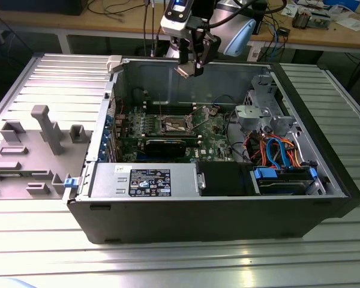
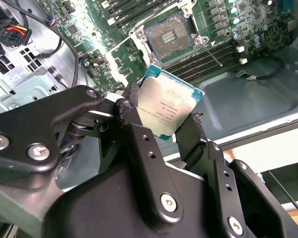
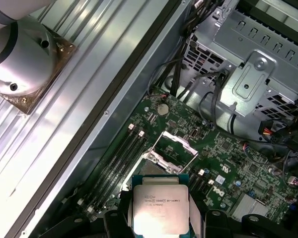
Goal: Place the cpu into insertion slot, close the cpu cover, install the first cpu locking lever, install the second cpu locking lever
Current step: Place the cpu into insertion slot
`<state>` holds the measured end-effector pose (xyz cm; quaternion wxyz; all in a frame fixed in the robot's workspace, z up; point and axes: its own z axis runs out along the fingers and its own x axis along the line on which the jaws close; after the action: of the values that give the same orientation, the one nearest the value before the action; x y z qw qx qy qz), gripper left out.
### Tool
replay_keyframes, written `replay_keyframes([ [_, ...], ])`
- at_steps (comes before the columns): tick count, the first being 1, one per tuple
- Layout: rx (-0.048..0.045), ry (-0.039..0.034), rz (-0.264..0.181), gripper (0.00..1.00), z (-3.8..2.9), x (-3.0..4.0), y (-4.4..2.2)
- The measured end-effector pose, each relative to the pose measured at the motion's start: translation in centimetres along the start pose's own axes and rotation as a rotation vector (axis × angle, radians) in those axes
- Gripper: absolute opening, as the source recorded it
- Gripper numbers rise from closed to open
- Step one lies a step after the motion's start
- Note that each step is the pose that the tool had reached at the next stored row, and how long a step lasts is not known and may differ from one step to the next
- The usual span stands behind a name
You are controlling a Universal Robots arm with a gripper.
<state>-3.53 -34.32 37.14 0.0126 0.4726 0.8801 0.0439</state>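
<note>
Clamping down on two opposite edges, the gripper (image 2: 164, 111) grasps the cpu (image 2: 171, 101) between its black fingers (image 2: 191, 136), metal top tilted toward the second wrist view. Beyond it and well apart, the insertion slot (image 2: 168, 35) lies with its pin field exposed on the green motherboard (image 2: 97, 59). In the exterior view, the gripper hangs above the open computer case (image 1: 228, 213).

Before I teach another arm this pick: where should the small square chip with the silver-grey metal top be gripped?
Pinch the cpu by two opposite thin edges, fingers closing in from either side, as the gripper does in the second wrist view. It is flat and thin, so likely only the edges give purchase.
</note>
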Motion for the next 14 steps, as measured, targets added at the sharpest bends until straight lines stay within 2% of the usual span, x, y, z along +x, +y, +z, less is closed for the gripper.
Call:
replay_keyframes([
  [14,-0.0006,-0.0028,0.032,0.54,0.00,0.00,0.00],
])
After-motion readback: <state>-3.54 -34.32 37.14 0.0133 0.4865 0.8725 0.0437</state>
